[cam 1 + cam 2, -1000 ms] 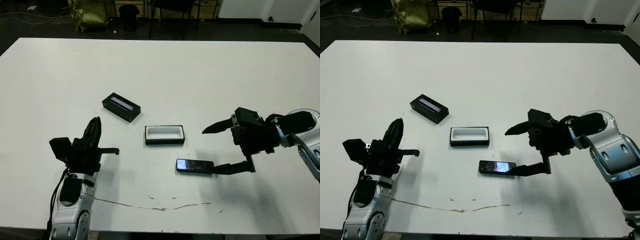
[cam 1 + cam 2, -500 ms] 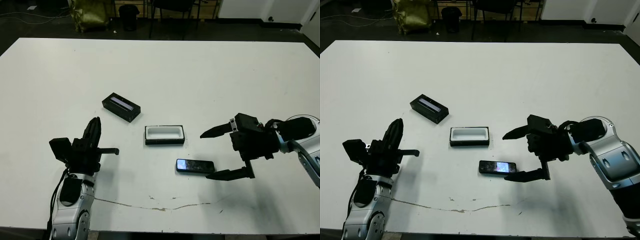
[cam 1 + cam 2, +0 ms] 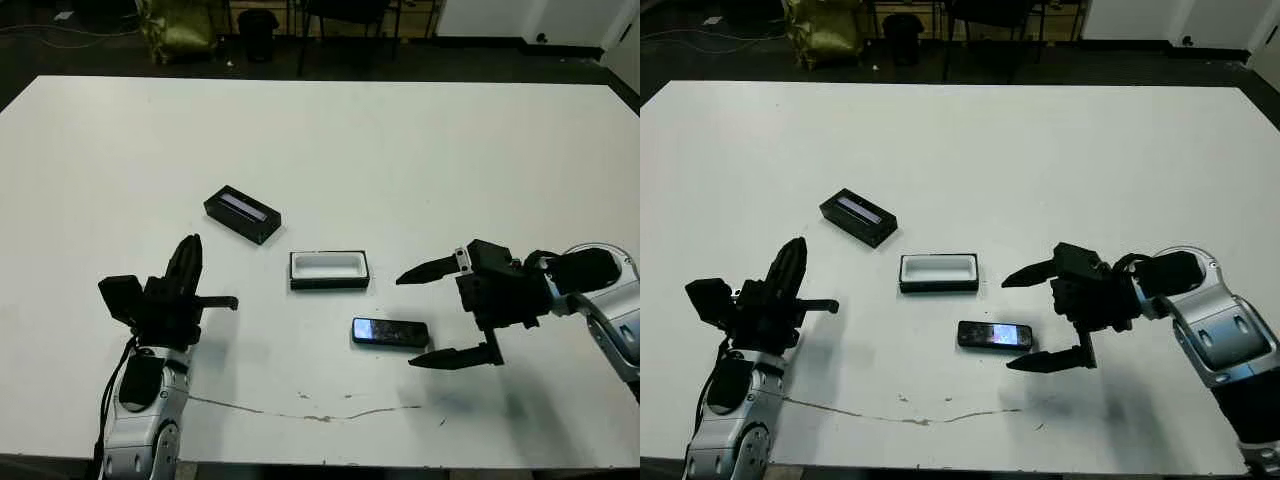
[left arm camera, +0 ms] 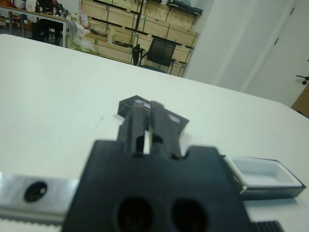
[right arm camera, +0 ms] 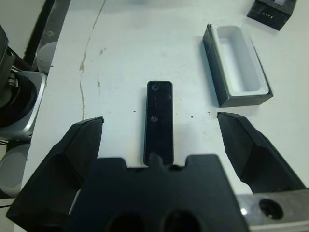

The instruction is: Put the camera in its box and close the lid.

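The left gripper (image 3: 190,268) rests clenched and empty, well apart from the work. The camera (image 3: 390,332) lies flat, long axis toward the right gripper (image 3: 428,317), just ahead of its wide-spread, empty fingers. Its box (image 3: 329,270) sits beyond; the right arm is nearer.

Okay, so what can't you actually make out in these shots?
- Lid: left wrist view, partly hidden behind the left end effector, whose own body fills the foreground.
- Camera: right wrist view, its near end is covered by the right end effector body.
- Camera's face markings: head views, too small to read.
- Box: its base is hidden.
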`<state>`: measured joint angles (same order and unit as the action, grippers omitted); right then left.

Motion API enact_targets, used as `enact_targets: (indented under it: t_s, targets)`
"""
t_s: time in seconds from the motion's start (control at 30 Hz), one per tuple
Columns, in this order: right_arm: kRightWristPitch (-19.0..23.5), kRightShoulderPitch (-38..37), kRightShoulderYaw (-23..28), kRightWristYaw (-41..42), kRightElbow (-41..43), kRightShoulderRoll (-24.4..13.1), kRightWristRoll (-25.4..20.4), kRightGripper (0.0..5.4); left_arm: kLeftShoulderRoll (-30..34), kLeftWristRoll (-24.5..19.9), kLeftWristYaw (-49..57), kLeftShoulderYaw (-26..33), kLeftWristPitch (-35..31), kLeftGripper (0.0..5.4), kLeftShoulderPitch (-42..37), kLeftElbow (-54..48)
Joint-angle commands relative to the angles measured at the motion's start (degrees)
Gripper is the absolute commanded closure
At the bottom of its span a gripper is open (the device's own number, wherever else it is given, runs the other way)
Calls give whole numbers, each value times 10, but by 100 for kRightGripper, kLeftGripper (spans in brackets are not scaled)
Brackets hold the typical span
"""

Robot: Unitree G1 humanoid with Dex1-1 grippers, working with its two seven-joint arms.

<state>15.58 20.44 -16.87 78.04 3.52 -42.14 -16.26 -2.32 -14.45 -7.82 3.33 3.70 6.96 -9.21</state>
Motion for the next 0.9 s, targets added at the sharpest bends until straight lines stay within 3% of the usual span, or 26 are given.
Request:
enact_targets:
  t_s: [0.03,0.1,0.63,0.73,0.9]
  targets:
    - [-3,-17,-2,3,-24,7,-1,1,3,-7,-4,5,-4,540,4,9]
    - [-15,-18,-5,2,-33,9,7,1,3,-6,0,4,-12,540,5,3]
    - [3,-25,-20,-29,-49,17,43,6,5,6,3,3,-7,540,6,3]
    - [31,-27,-19,-41,-16,9,47,44,3,5,8,3,-16,540,7,-2]
    - [67,-38,-11,-67,45,-4,50,157,4,2,1,3,-9,540,7,1]
